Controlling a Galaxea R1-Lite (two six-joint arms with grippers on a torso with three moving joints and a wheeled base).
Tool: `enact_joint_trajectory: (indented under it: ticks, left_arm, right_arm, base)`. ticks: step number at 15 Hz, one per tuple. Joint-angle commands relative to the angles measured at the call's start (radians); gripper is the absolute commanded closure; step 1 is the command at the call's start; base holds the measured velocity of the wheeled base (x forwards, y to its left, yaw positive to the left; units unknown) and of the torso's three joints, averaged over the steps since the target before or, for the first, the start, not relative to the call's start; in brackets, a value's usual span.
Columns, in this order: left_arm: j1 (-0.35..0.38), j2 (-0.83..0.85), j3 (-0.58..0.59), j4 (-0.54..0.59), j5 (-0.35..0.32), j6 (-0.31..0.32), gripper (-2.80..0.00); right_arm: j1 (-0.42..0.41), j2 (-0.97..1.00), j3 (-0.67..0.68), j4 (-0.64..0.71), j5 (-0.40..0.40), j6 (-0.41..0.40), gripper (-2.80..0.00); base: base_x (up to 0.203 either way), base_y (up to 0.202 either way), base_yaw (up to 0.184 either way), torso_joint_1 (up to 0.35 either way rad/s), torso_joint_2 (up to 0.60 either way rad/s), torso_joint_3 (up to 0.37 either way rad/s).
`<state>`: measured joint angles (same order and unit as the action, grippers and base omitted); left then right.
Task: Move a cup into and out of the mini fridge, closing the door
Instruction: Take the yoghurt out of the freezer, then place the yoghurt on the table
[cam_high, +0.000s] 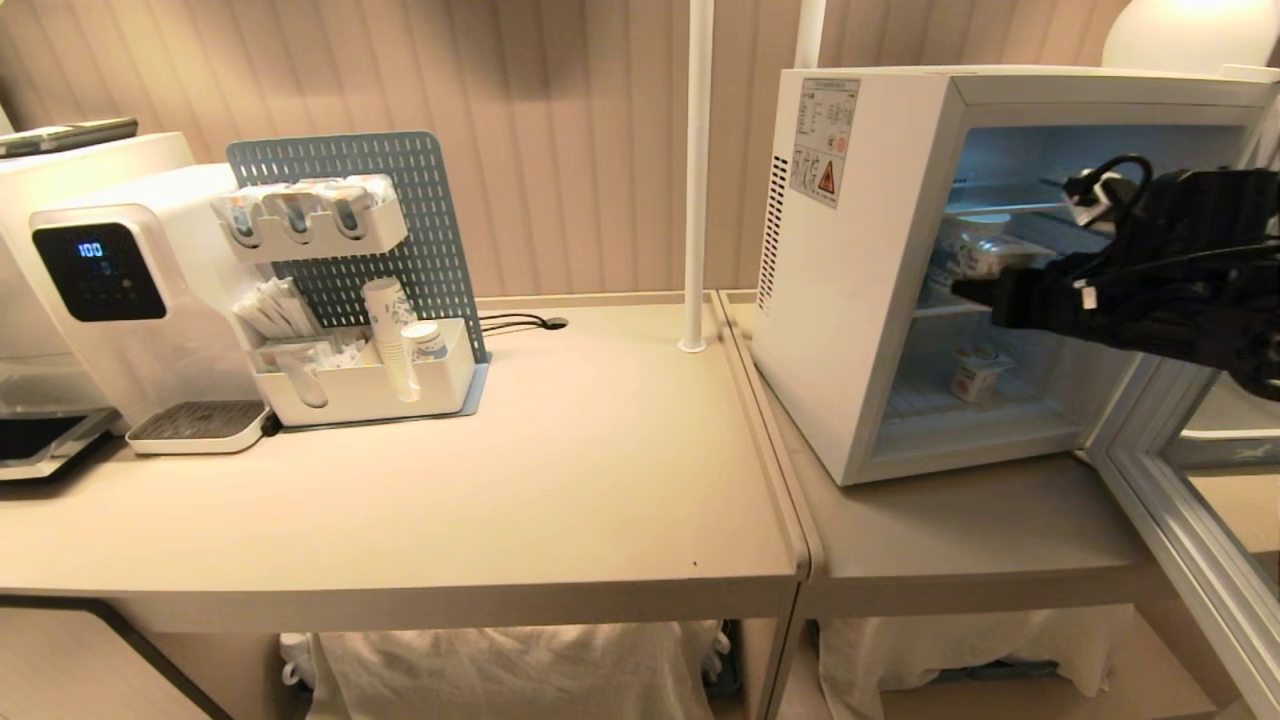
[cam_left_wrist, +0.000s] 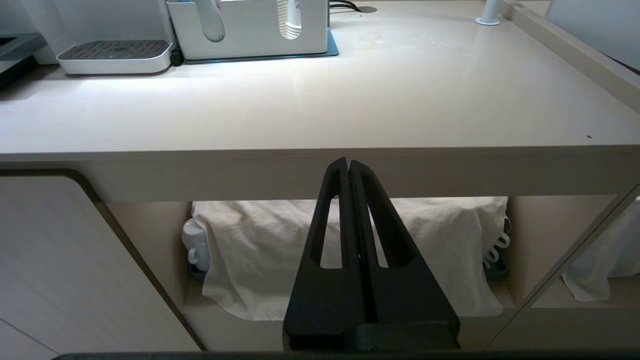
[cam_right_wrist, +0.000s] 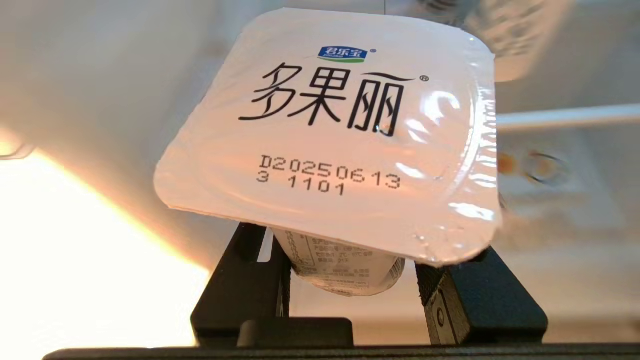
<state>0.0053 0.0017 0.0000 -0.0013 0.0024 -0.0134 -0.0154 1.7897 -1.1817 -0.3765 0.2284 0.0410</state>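
The white mini fridge (cam_high: 860, 300) stands on the right counter with its door (cam_high: 1180, 520) swung open toward me at the right. My right gripper (cam_high: 968, 290) reaches into the fridge at the level of the middle shelf. In the right wrist view it (cam_right_wrist: 350, 240) is shut on a white yogurt cup (cam_right_wrist: 330, 130) with a printed foil lid, one black finger (cam_right_wrist: 250, 280) on each side of the cup's body. Another cup (cam_high: 977, 372) sits on the lower shelf. My left gripper (cam_left_wrist: 348, 165) is parked, shut and empty, in front of the left counter's edge.
On the left counter stand a white water dispenser (cam_high: 110, 300) and a blue pegboard organiser (cam_high: 360, 300) with paper cups. A white pole (cam_high: 695, 180) rises between the counters. Under the counters lie cloth-covered bins (cam_left_wrist: 350, 250).
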Motion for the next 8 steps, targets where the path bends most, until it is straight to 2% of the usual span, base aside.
enact_joint_trajectory:
  ticks: [1,5,8]
  left_arm:
    - [0.001,0.0,0.002,0.0,0.001,0.0,0.0]
    - [0.001,0.0,0.002,0.0,0.001,0.0,0.0]
    - [0.001,0.0,0.002,0.0,0.001,0.0,0.0]
  right_arm:
    - [-0.006,-0.268,0.139,-0.001,0.003,-0.006,0.0]
    - [-0.048,-0.637,0.359,0.03,0.048,-0.031,0.0]
    - [-0.08,-0.94,0.452,0.165,0.106,-0.04,0.0]
  base:
    - [0.0,0.0,0.0,0.0,0.0,0.0]
    - [0.0,0.0,0.0,0.0,0.0,0.0]
    - [0.0,0.0,0.0,0.0,0.0,0.0]
